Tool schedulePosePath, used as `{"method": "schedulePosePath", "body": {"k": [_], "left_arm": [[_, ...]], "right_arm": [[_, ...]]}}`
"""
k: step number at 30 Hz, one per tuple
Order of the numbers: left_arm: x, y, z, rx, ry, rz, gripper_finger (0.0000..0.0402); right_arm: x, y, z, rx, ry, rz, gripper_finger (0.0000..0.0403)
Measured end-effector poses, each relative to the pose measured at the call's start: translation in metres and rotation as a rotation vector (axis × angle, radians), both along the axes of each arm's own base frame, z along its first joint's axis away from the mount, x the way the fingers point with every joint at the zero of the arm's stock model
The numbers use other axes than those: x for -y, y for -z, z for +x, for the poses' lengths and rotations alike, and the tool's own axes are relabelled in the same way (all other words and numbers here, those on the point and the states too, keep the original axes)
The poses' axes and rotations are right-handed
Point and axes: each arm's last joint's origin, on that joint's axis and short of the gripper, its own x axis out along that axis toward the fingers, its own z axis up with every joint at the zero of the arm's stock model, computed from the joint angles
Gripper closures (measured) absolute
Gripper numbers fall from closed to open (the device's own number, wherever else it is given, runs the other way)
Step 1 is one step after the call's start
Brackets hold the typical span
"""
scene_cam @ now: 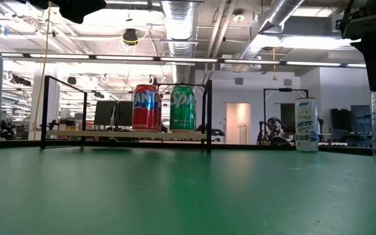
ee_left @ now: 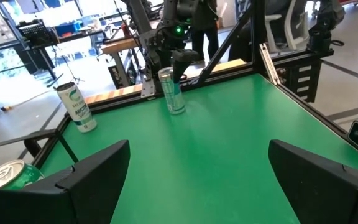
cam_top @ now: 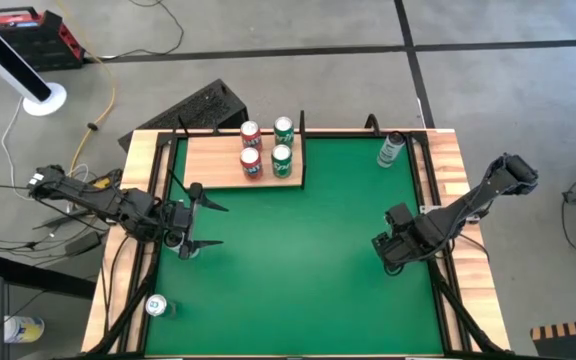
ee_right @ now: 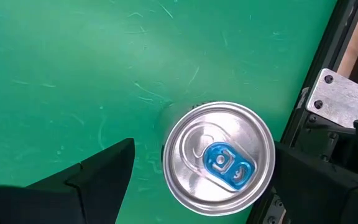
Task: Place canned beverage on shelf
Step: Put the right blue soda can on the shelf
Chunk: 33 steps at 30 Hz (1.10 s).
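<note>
While both arms hang over the green table (cam_top: 298, 270), we see the right gripper (ee_right: 197, 171) spread wide directly above an upright silver can (ee_right: 219, 157) by the right rail, gripping nothing. Our left gripper (cam_top: 200, 214) gapes empty at the left side. Four cans (cam_top: 267, 148) stand on the shelf (cam_top: 213, 162) at the far edge

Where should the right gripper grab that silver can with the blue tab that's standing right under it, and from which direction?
Grip the silver can around its round side wall, just below the rim, coming straight down from above. It stands upright on the green table, lid up, and the right gripper is open with one finger on each side. The table's frame is close on one side, so a sideways approach looks cramped.
</note>
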Motion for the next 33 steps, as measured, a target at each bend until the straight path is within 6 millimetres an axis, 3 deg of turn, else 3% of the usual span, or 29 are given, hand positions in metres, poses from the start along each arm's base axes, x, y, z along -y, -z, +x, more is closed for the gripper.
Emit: {"method": "schedulePosePath", "body": {"k": [14, 26, 33], "left_arm": [[0.000, 0.000, 0.000, 0.002, 0.003, 0.036, 0.0033], [0.000, 0.003, 0.001, -0.029, -0.002, -0.056, 0.0033], [-0.001, 0.005, 0.000, -0.055, -0.041, -0.094, 0.0033]], "right_arm": [[-0.001, -0.002, 0.001, -0.012, -0.024, 0.024, 0.0131], [-0.004, -0.036, 0.016, 0.181, -0.119, -0.049, 0.0135], [-0.003, -0.061, 0.048, 0.406, -0.235, -0.094, 0.0135]]}}
